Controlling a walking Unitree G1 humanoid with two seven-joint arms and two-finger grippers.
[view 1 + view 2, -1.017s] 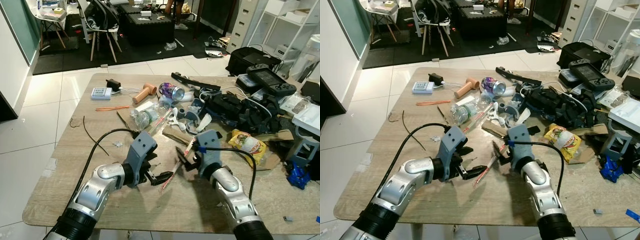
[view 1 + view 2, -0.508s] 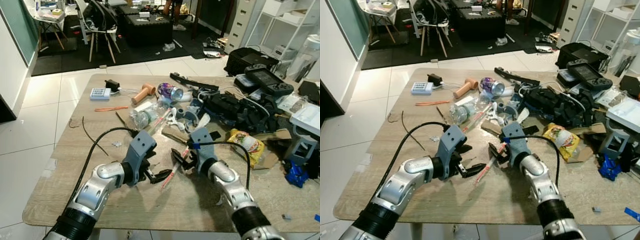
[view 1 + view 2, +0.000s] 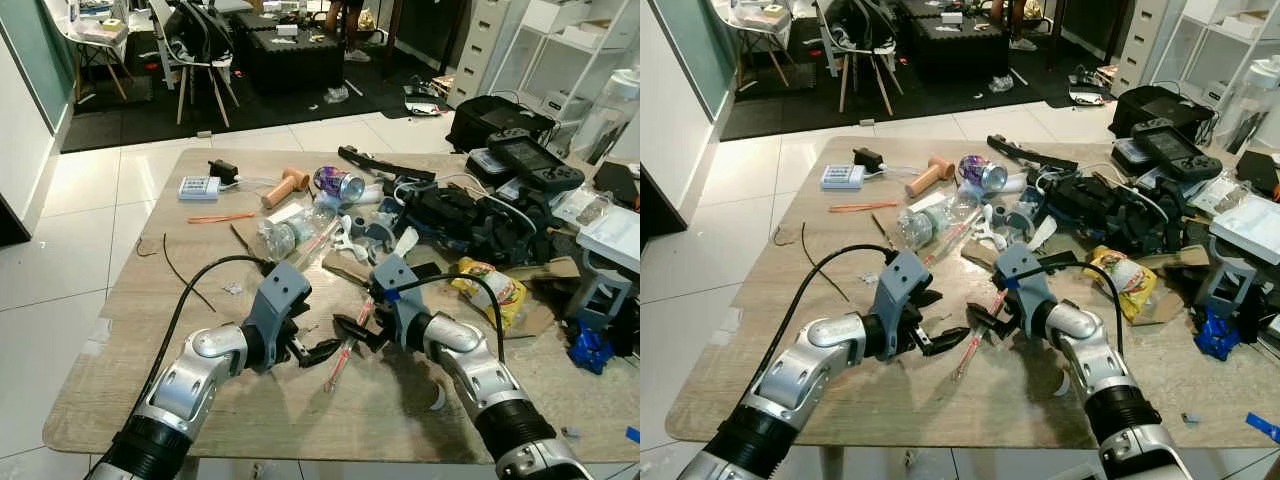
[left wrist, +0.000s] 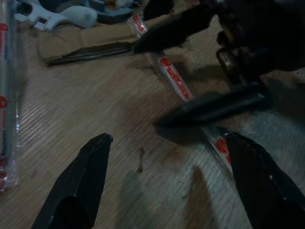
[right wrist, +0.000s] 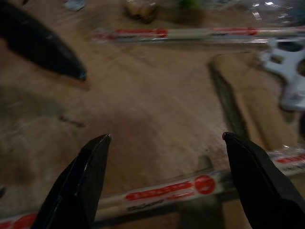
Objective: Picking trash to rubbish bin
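Both arms reach forward over the wooden surface [image 3: 120,330], hands close together near its middle. The left hand [image 3: 318,351] sits low over the wood with its fingers spread wide, holding nothing. The right hand [image 3: 352,330] faces it from just beside, fingers also spread wide and empty.

The task item, a long clear chopstick wrapper with red print [image 3: 346,345], lies flat on the surface between the two hands. In the right wrist view the wrapper [image 5: 162,191] crosses between the right fingers [image 5: 250,186]; contact cannot be confirmed. In the left wrist view the same wrapper [image 4: 174,78] runs under the opposing black fingers.

Just beyond the hands lie a strip of brown cardboard [image 3: 350,270] and a second red-printed wrapper [image 3: 322,240] beside a crushed clear plastic bottle [image 3: 285,237]. To the right is a yellow snack packet [image 3: 492,284]. Further back: a purple drink can [image 3: 340,183], a wooden-handled tool [image 3: 283,187], a white remote [image 3: 200,187] and an orange stick [image 3: 223,217]. A heap of black gear and cables [image 3: 470,215] occupies the far right. Beyond the surface, a tiled floor [image 3: 90,190] and chairs [image 3: 200,50].
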